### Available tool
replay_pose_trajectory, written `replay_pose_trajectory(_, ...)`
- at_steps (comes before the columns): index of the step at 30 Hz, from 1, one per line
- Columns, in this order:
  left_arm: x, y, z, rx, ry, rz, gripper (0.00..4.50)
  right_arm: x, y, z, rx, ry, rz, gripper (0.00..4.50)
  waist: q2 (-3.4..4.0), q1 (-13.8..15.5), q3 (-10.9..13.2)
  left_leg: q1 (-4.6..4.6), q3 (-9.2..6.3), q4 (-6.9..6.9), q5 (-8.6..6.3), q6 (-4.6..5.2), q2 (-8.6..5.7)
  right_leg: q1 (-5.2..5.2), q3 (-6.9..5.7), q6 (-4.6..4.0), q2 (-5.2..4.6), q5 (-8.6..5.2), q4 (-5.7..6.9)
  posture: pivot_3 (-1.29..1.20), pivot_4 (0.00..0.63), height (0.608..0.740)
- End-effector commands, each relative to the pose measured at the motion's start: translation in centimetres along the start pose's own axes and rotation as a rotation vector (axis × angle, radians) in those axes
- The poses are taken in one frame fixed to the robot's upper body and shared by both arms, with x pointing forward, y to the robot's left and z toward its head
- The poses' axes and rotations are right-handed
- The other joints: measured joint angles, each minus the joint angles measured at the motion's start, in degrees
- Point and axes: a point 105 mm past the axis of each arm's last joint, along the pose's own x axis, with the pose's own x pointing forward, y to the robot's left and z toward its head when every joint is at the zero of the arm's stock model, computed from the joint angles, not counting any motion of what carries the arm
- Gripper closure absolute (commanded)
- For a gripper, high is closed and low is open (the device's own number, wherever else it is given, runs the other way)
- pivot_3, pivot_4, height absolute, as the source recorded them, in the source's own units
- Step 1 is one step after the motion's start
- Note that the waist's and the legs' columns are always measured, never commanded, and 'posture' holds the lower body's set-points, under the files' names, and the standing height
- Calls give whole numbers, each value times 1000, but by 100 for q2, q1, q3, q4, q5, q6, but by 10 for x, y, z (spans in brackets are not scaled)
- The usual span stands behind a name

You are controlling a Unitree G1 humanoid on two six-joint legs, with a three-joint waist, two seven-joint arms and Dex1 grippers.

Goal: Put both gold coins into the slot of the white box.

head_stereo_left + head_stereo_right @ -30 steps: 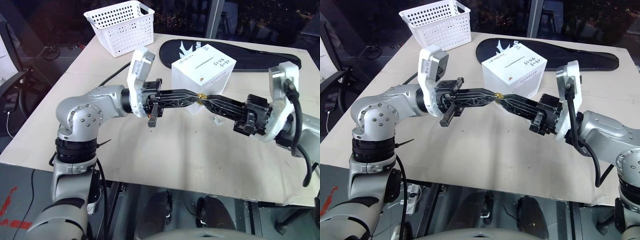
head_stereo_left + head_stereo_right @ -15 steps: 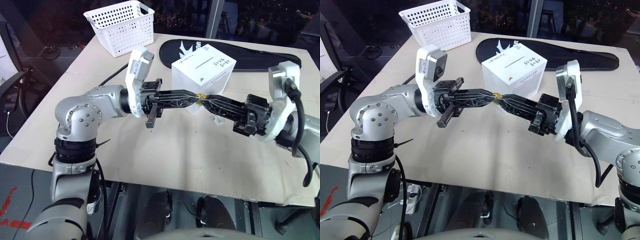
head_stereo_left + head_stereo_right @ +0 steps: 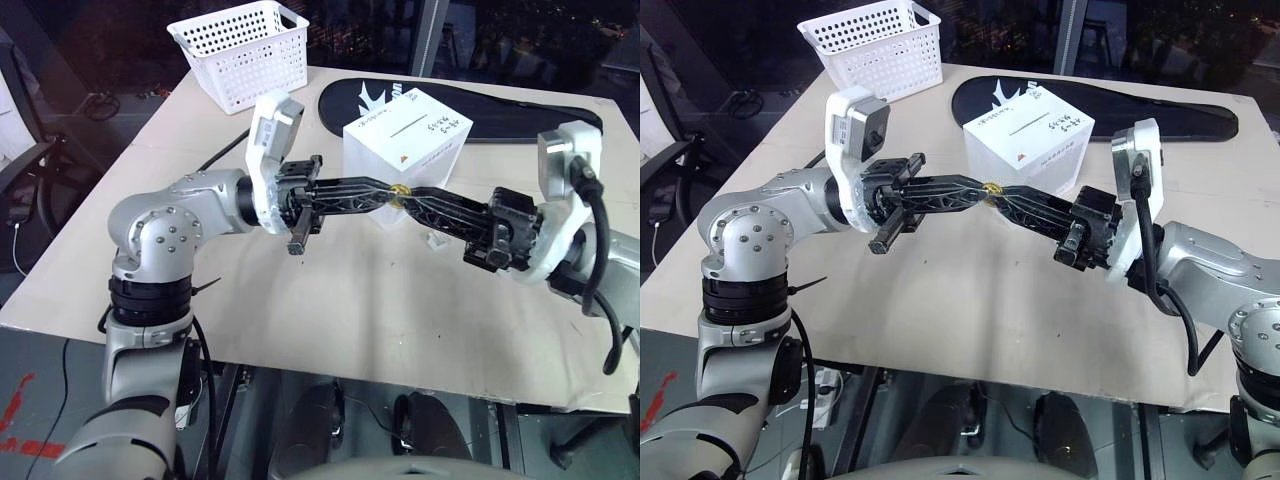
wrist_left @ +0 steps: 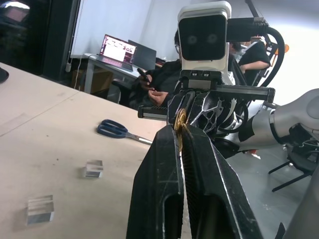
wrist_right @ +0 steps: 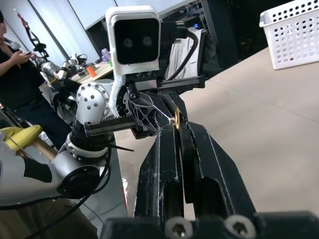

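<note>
Left gripper [image 3: 392, 194] clenched on gold coin [image 3: 401, 189], held on edge above the table [image 3: 330, 300], just in front of the white box [image 3: 407, 145]. Right gripper [image 3: 410, 198] tip to tip with it, fingers [image 5: 164, 149] also at the coin; grasp or release unclear. Slot [image 3: 408, 127] on the box's top face.

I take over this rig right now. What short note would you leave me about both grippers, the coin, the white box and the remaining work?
Left gripper: shut on one gold coin, held edge-on at its fingertips.
Right gripper: tip to tip with the left, at the same coin; its grip is unclear.
White box: on the table, just behind the meeting grippers, slot on its upper face.
Done: one coin is lifted off the table.
Left: carry this coin to the slot and drop it in. Whether the other coin is already inside, I cannot tell.
</note>
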Motion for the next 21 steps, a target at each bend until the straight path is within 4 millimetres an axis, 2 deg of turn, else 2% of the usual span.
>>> replay_pose_trajectory(1, 5, -9, 7, 26, -9, -51, 4500, 1, 11, 5, -7, -32, 58, 2816, -1, 1, 1, 0, 0, -1, 0, 0, 0, 0, 0, 0, 0, 0, 0, 0, 150, 740)
replay_pose_trajectory(3, 3, -8, 8, 24, -14, -43, 4500, -1, 10, 5, -14, -34, 45, 1774, -1, 0, 1, -1, 0, -1, 0, 0, 0, -1, 0, 0, 0, 0, -1, 0, 150, 740)
replay_pose_trajectory(7, 0, -6, 10, 27, -22, -22, 4500, -5, 7, 4, -46, -29, 8, 29, -1, 1, 1, -1, 0, -2, 0, 0, 0, 0, -1, 0, -1, 0, -3, 0, 150, 740)
replay_pose_trajectory(11, -4, 1, 17, 49, -40, 27, 4500, -12, 4, 3, -116, -10, -47, 29, 0, 4, 2, -2, 0, -4, 0, 0, 0, 0, -2, 0, -1, 0, -7, 0, 150, 740)
replay_pose_trajectory(13, -6, 12, 25, 83, -48, 86, 4500, -19, 0, 5, -197, 10, -97, 29, -1, 10, 2, -2, -1, -5, 0, 0, 0, 0, -3, 0, -1, 0, -8, 0, 150, 740)
replay_pose_trajectory(17, -7, 53, 46, 200, -47, 302, 4500, -37, -7, 8, -301, 57, -194, 29, -3, 87, 6, -10, -5, -4, -1, 2, -3, 2, -12, 1, -1, 0, -18, 0, 150, 740)
replay_pose_trajectory(21, 4, 95, 67, 245, 0, 501, 4500, -56, -14, 17, -409, 92, -304, 29, -5, 143, 7, -16, 0, -3, -5, 10, -4, 3, -12, 12, 0, 6, -29, 0, 150, 740)
